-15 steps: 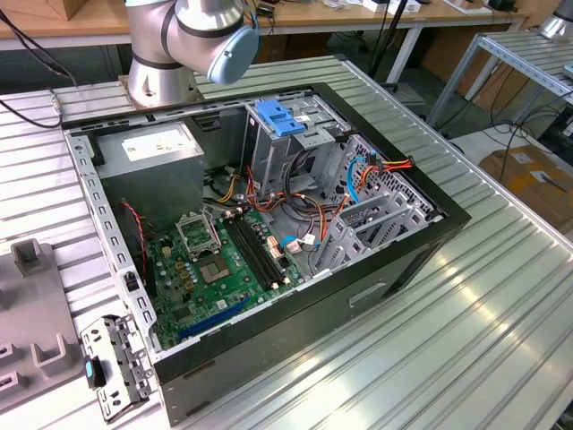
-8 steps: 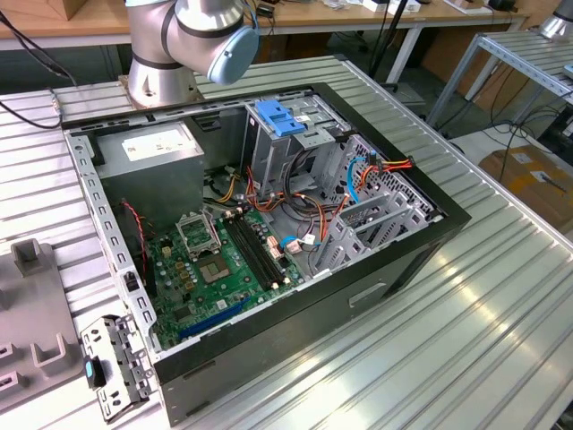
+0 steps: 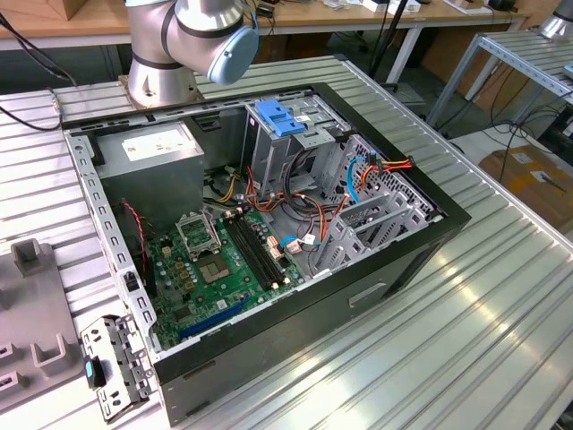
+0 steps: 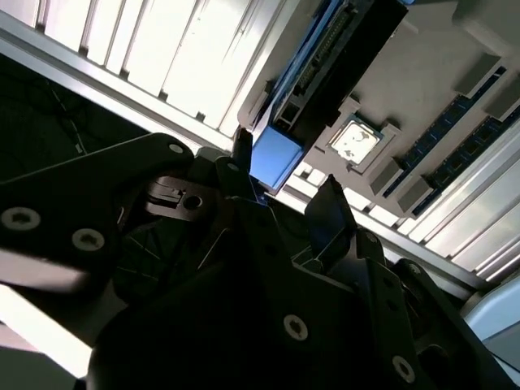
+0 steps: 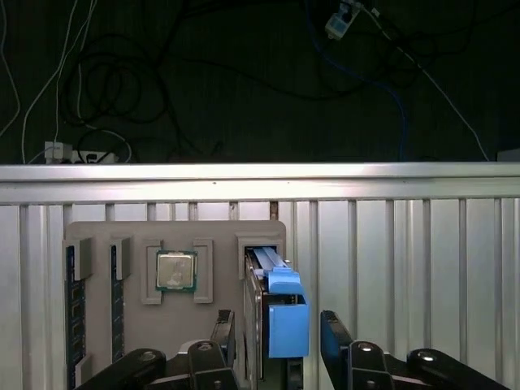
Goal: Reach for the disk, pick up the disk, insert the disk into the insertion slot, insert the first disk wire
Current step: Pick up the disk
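- Astride the disk [image 5: 280, 301], our pincer [image 5: 277, 321] stands open in the first wrist view.
- We see the slot [image 3: 380, 215] at the board's [image 3: 219, 260] two o'clock in the exterior view.

Open computer case [image 3: 376, 287] on table [image 3: 483, 340] (arm base [image 3: 161, 72] behind); insertion slot [image 3: 376, 224] beside motherboard [image 3: 224, 264].

The disk [image 5: 286, 325] is seen in the first wrist view standing on edge in a narrow pocket of the grey tray [image 5: 122, 236]. Its dark, flat body is framed by a bright blue plastic carrier, and the carrier's blue end block is raised clear of the tray's face. The insertion slot [image 3: 376, 219], a low grey perforated sheet-metal cage with a narrow bay, is set inside an open computer case [image 3: 448, 219], well apart from the tray, toward the exterior view's right of it.
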